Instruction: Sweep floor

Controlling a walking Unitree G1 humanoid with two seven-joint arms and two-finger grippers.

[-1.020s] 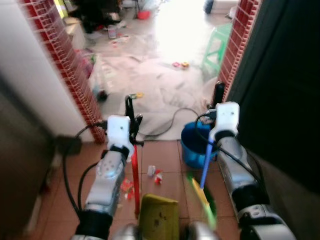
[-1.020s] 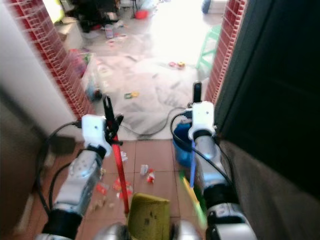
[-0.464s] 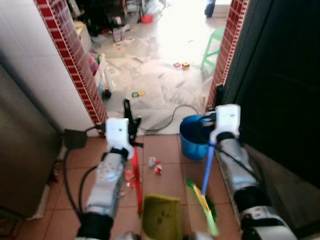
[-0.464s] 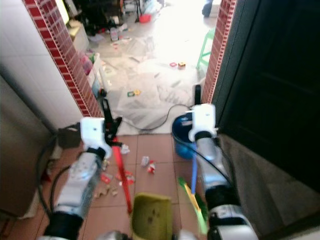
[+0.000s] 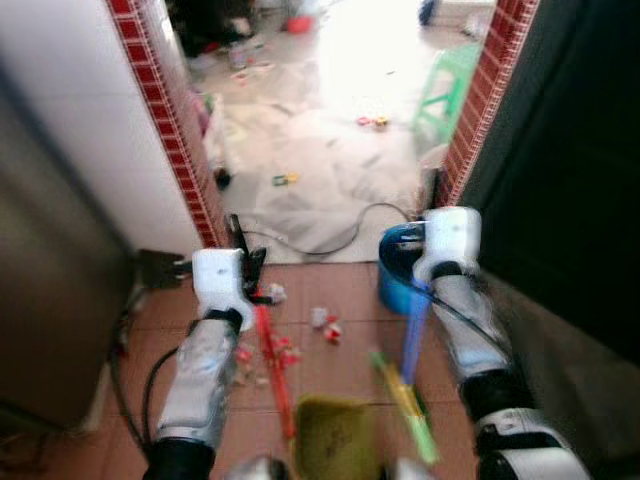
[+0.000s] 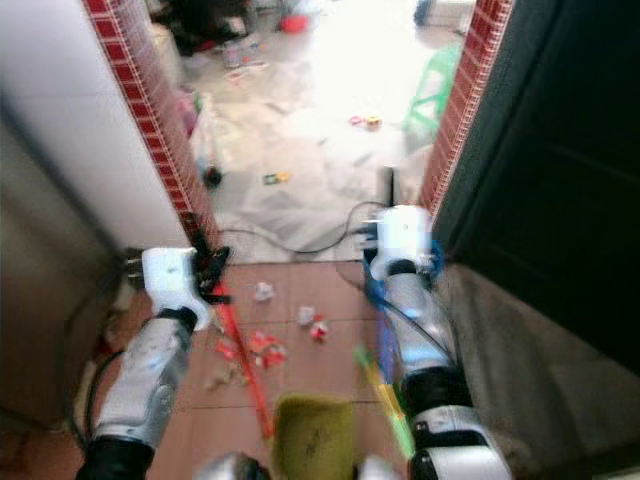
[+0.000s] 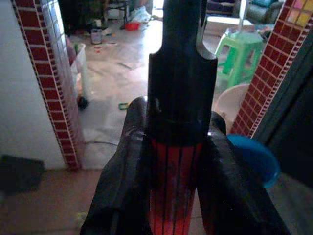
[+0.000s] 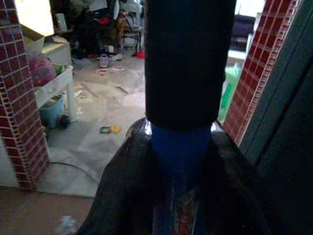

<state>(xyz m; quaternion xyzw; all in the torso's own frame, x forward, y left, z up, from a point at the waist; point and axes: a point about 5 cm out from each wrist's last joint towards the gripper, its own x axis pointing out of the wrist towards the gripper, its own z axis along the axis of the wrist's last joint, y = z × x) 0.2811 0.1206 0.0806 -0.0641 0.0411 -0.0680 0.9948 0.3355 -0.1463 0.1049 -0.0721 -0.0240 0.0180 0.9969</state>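
1. Both silver arms reach forward at mid height, forearms roughly parallel, wrists level, over the terracotta tile floor point(image 5: 350, 350) just short of the doorway.
2. Left gripper point(image 7: 178, 161): both black fingers clamped against the red handle point(image 5: 272, 365) of the dustpan point(image 5: 330, 440). The handle runs from the gripper down and back toward the robot, and the olive-yellow pan sits low on the floor between the arms, close to the robot's body.
3. Right gripper point(image 8: 178, 161): fingers closed around the blue broom handle point(image 5: 412, 340), just under its black end cap. The handle drops near-vertically from the wrist, and the green-and-yellow broom head point(image 5: 405, 405) rests on the tiles right of the dustpan.
4. Left forearm angles slightly inward, with its white wrist block near the red brick pillar point(image 5: 170, 130). Right forearm runs straight ahead alongside the dark wall point(image 5: 570, 200).
5. Litter point(image 5: 325, 325): small red and white scraps scattered on the tiles ahead of the pan, between the two handles and left of the red one.
6. Blue bucket point(image 5: 400, 270) stands by the right wrist at the threshold. A black cable point(image 5: 330, 240) loops across the pale floor beyond. A green stool point(image 5: 450, 85) sits further out in the bright area.
7. Head views are motion-blurred; fine detail of the scraps can't be made out.
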